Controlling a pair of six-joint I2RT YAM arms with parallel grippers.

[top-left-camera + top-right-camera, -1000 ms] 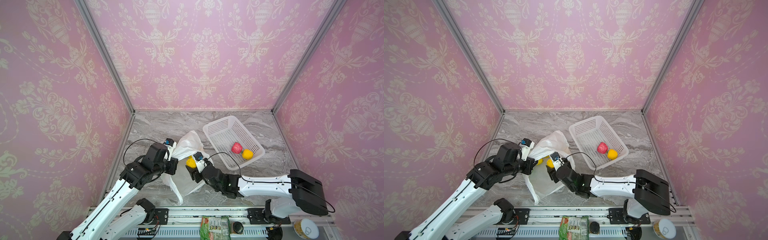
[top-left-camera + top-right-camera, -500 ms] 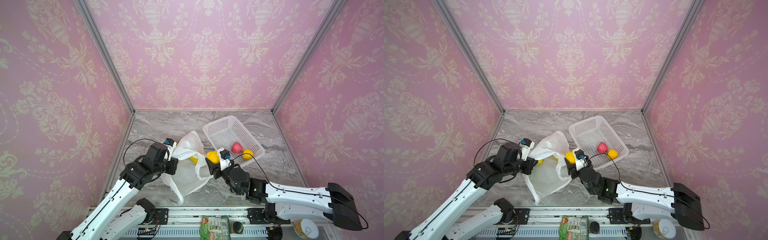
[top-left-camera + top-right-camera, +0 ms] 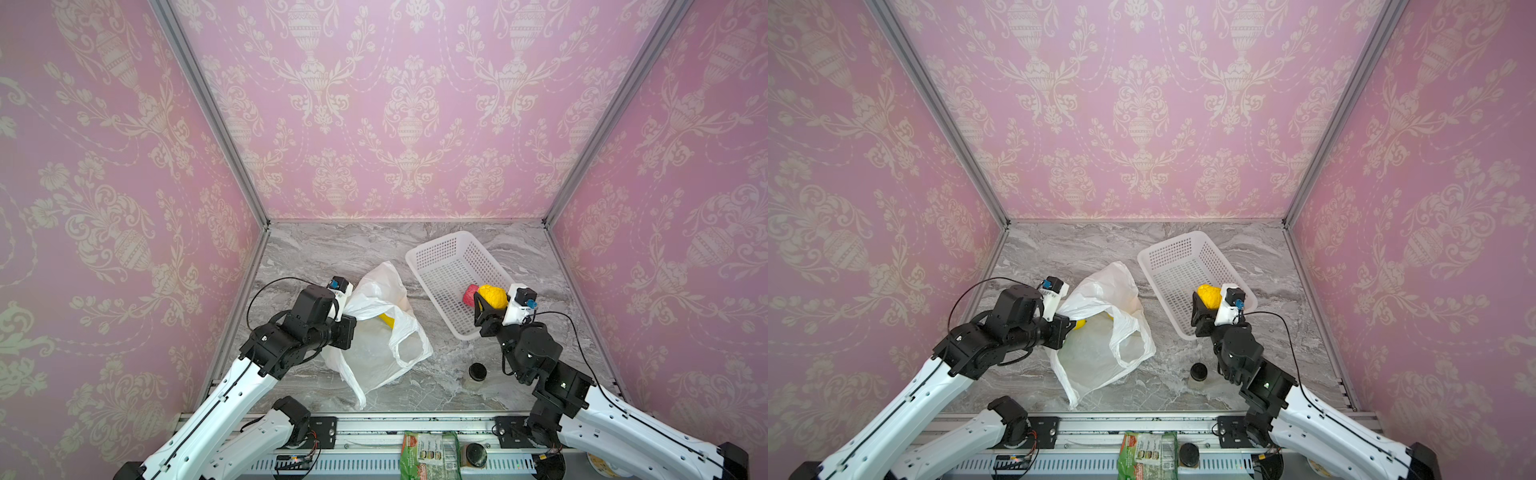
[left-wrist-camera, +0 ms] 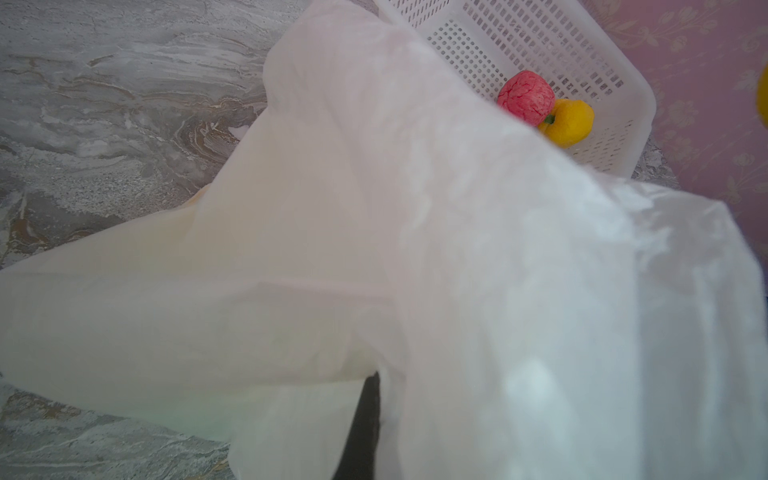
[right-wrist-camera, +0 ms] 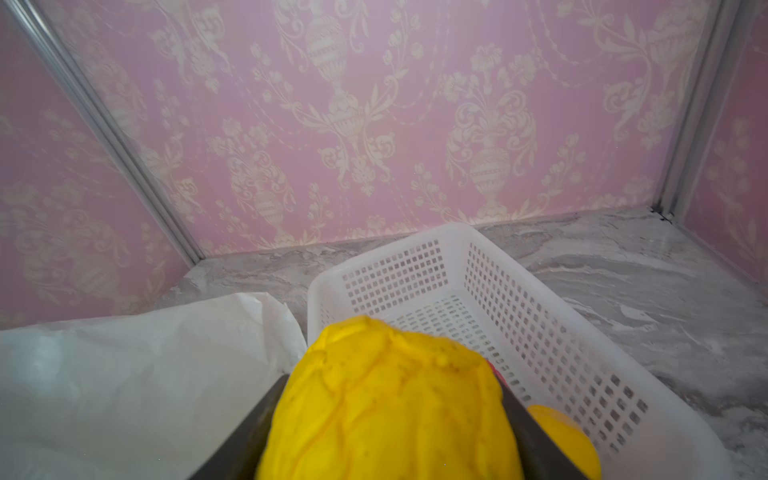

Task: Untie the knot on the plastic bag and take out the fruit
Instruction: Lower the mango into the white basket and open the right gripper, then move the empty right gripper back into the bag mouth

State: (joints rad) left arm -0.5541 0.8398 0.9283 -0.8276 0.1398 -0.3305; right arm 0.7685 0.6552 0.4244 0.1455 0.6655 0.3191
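Fruit (image 5: 386,399), yellow, sits clamped in the right tool (image 3: 493,305) over the basket (image 3: 438,251); left tool (image 3: 1069,326) grips the plastic bag (image 3: 374,353) tight

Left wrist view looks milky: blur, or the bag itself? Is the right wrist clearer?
Left wrist view: the plastic bag sits against the lens, out of focus, covering most of the frame; the basket behind is sharp. Right wrist view: the gripped yellow fruit is slightly soft, the basket clear.

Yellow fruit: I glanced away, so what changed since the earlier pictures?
The right gripper, shut on the yellow fruit, carried it from the plastic bag rightward to over the basket. The left gripper kept holding the bag; pink fruit and orange fruit stayed in the basket.
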